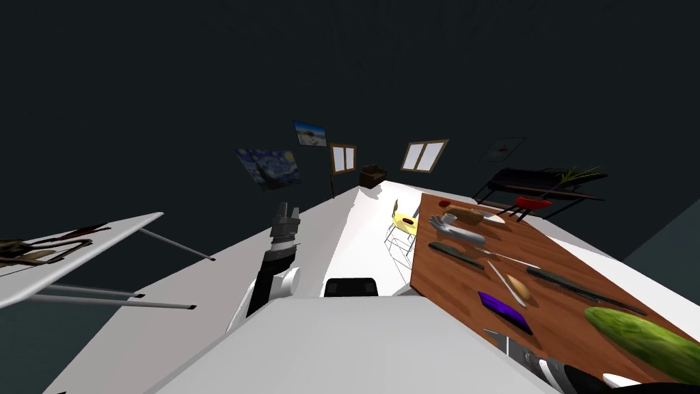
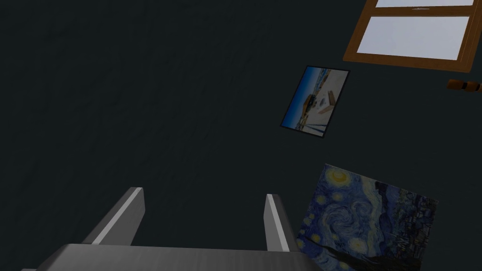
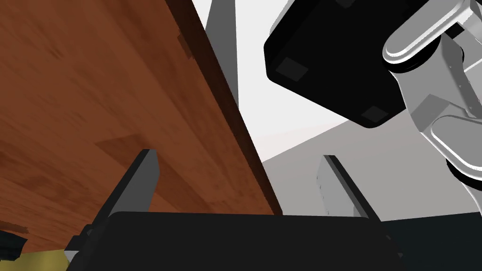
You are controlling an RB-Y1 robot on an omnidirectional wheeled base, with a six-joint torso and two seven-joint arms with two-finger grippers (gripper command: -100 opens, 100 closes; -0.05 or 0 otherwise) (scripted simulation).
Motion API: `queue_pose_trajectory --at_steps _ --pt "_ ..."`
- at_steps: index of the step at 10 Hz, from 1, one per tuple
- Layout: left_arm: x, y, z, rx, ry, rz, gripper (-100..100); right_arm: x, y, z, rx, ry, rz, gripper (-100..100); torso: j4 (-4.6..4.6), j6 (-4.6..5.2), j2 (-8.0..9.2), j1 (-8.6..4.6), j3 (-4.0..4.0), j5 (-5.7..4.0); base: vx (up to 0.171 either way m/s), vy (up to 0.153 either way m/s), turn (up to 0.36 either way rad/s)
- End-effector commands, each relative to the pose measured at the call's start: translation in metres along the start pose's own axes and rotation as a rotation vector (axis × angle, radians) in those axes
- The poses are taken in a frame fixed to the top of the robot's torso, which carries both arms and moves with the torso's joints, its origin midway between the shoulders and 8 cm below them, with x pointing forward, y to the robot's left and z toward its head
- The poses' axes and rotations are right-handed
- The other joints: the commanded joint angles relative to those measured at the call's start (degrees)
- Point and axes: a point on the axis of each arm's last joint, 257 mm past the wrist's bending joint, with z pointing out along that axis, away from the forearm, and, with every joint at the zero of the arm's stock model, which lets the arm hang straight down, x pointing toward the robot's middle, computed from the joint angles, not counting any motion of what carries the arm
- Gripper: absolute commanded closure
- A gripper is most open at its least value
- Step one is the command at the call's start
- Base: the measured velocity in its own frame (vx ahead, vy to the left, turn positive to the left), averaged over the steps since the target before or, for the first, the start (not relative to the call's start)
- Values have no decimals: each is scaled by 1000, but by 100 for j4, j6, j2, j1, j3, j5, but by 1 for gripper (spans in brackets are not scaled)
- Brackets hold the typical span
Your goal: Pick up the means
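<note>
Table (image 1: 560, 318) – reddish-brown wood grain; on it green cucumber (image 1: 642, 338), purple obj. (image 1: 504, 311); yellow chair (image 1: 405, 222) beside table – left claw (image 2: 203, 192) grey.

wooden table (image 1: 446, 293), matt; cucumber (image 1: 642, 338) perhaps glossy.

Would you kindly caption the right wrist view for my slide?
Open right hand at the edge of the wooden table.

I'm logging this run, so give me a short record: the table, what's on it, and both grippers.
table: brown wood, on my right
on it: cucumber, purple object, long dark knife, among others
left gripper: open, raised, off the table
right gripper: open, at the table's edge
</note>
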Motion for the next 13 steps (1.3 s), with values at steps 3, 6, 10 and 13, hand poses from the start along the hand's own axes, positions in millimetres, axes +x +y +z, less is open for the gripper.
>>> queue_pose_trajectory --at_steps 3,6,10,13 --pt "0 0 0 0 0 0 0 51 -24 -21 44 132 -60 -100 -2 0 -8 1 -4 2 86 -41 42" --pt "0 0 0 0 0 0 0 92 -40 -43 75 246 -111 -100 -12 -4 -54 -43 -31 -7 173 -127 65" --pt "0 0 0 0 0 0 0 136 -50 -65 89 370 -172 -100 -5 0 -21 -17 -12 -5 103 -91 32" --pt "0 0 0 0 0 0 0 162 -36 -63 59 435 -216 -100 -7 -2 -32 -34 -19 -9 142 -133 45"
